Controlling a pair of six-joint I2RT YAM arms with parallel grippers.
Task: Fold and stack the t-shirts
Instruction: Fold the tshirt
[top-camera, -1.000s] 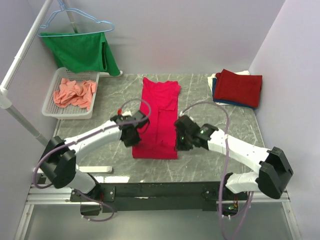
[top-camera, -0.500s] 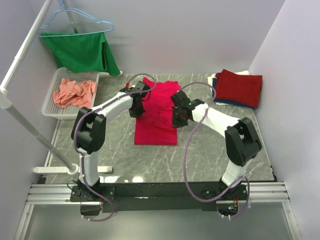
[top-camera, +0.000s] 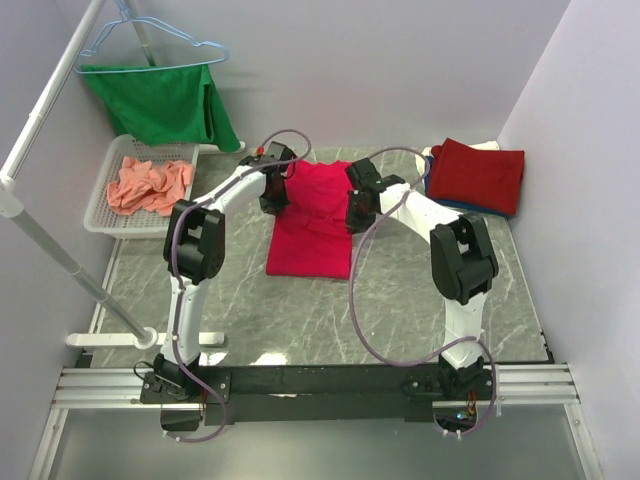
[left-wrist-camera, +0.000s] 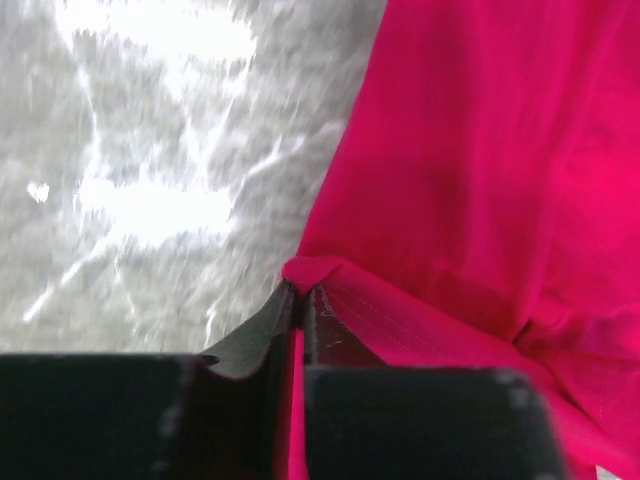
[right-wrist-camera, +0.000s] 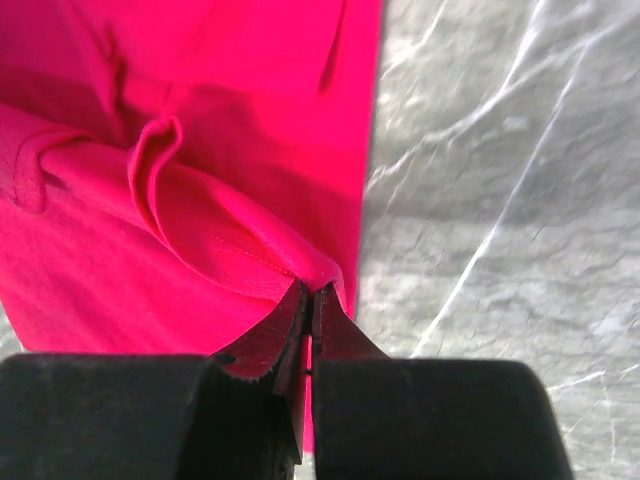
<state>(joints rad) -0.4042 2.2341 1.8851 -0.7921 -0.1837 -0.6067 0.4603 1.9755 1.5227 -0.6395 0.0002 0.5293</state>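
A bright pinkish-red t-shirt (top-camera: 310, 225) lies in the middle of the table, its near hem lifted and carried toward the far end. My left gripper (top-camera: 273, 200) is shut on the hem's left corner (left-wrist-camera: 305, 275). My right gripper (top-camera: 358, 215) is shut on the hem's right corner (right-wrist-camera: 320, 275). The lifted cloth hangs in a fold over the shirt's lower layer (right-wrist-camera: 130, 270). A salmon-orange t-shirt (top-camera: 150, 187) lies crumpled in the white basket (top-camera: 100, 222). At the far right sits a folded stack: a dark red t-shirt (top-camera: 478, 175) on top, with blue and white edges showing below.
A green garment (top-camera: 165, 100) hangs on a blue hanger (top-camera: 150, 40) at the back left. A white pole (top-camera: 50, 250) slants down the left side. Grey walls close in behind and on the right.
Both grippers have moved away from the near edge toward the far end, pulling the shirt's near hem up and over. The visible red cloth has grown shorter. Both stayed shut.
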